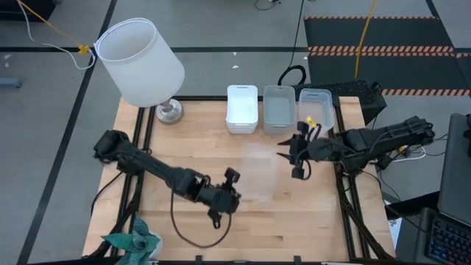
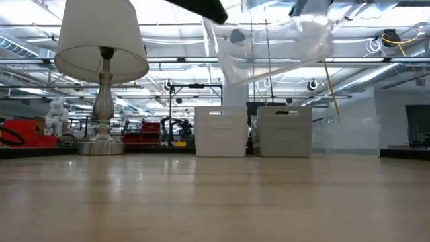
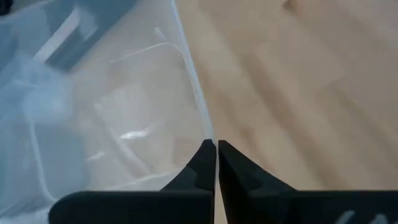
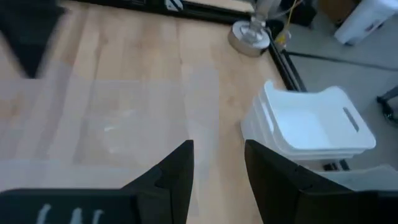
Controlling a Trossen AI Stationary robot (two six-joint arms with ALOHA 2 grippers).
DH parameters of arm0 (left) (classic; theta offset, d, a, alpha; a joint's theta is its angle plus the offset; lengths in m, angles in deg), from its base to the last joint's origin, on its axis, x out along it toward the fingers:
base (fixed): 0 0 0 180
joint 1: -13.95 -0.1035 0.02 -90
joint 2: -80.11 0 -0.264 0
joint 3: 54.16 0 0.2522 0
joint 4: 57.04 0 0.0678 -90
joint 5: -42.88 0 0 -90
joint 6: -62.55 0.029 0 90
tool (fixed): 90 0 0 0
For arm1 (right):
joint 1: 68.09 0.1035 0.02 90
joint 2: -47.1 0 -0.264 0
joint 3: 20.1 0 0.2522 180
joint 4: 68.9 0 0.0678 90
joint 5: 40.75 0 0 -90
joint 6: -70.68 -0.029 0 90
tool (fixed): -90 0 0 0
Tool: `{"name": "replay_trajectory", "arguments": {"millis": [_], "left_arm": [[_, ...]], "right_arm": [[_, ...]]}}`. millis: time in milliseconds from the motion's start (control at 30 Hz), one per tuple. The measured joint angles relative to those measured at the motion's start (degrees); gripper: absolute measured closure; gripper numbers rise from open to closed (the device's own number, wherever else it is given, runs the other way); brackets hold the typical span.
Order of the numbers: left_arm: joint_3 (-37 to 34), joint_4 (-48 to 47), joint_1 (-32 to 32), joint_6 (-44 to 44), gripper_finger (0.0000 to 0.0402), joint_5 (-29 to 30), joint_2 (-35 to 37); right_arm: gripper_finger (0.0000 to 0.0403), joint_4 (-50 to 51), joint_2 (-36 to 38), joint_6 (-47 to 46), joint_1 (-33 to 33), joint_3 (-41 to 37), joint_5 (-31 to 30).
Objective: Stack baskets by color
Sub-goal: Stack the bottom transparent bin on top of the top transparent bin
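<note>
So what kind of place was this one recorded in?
Most likely a large robotics lab or workshop floor. The low view looks past the wooden table into an open hall with strip lights and ceiling trusses, and the high view shows hazard-striped matting on a taped grey floor.

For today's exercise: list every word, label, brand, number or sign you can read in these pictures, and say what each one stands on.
None can be read.
White basket, grey basket, clear basket: no labels show.
Lamp: plain shade.
Shelves in the room behind the table: any print there is too blurred to read.
</note>
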Motion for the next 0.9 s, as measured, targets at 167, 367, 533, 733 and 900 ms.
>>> {"name": "replay_trajectory", "arguments": {"millis": [167,367,533,733,900], "left_arm": [[0.00,-2.86,-4.18,1.46,0.0396,3.09,2.87],[0.02,-5.64,-10.64,0.41,0.0397,3.39,4.39],[0.02,-6.80,-13.53,-1.76,0.0398,3.59,4.39],[0.02,-8.85,-13.17,-4.26,0.0398,6.06,4.37],[0.02,-9.93,-11.69,-5.03,0.0395,8.16,4.37]], "right_arm": [[0.0264,-0.55,-0.93,3.33,4.48,0.43,-4.68],[0.0264,-3.05,-2.47,8.15,6.71,0.45,-9.61],[0.0264,-7.50,-4.63,11.68,6.97,0.45,-9.92],[0.0264,-7.25,-11.96,10.03,6.16,5.78,-13.22],[0.0264,-4.51,-18.84,10.26,6.11,10.33,-14.11]]}}
